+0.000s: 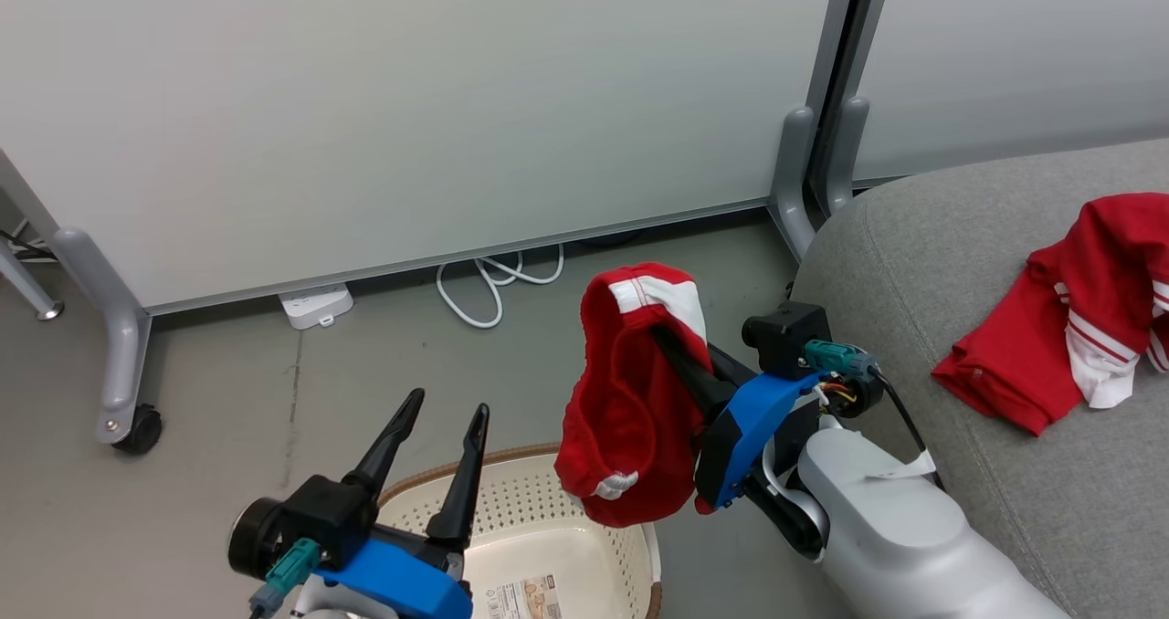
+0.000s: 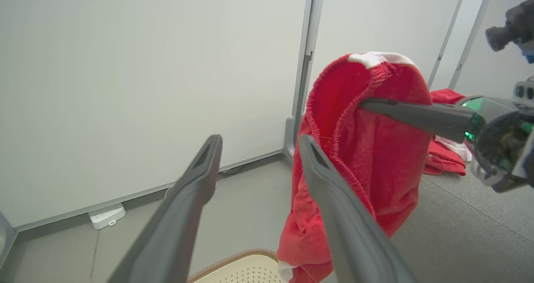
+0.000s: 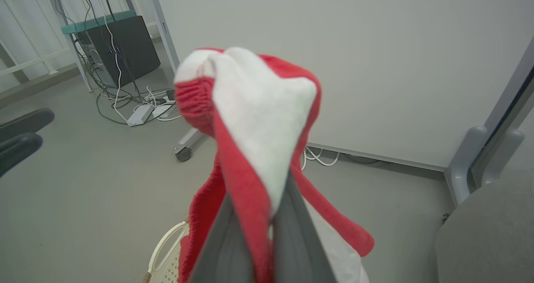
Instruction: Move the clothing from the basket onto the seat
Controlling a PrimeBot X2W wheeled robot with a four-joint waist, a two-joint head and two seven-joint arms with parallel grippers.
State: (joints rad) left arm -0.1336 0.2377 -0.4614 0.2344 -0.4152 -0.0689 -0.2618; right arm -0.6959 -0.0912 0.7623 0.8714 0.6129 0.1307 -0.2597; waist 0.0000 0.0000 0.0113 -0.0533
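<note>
My right gripper (image 1: 659, 334) is shut on a red garment with white trim (image 1: 630, 400), held in the air above the right end of the basket (image 1: 539, 519). The garment (image 3: 258, 149) drapes over the shut fingers and hides their tips. The cream perforated basket's bottom shows a printed label and no clothing. A second red garment with white stripes (image 1: 1078, 327) lies crumpled on the grey seat (image 1: 959, 263). My left gripper (image 1: 446, 414) stands open over the basket's left side, holding nothing. In the left wrist view the left gripper (image 2: 258, 143) sits just left of the hanging garment (image 2: 367, 149).
White partition panels (image 1: 411, 99) on grey legs with casters (image 1: 137, 427) stand behind. A power strip (image 1: 315, 306) and white cable (image 1: 493, 281) lie on the grey floor at their foot. A black box (image 3: 121, 45) with tangled cables sits further off.
</note>
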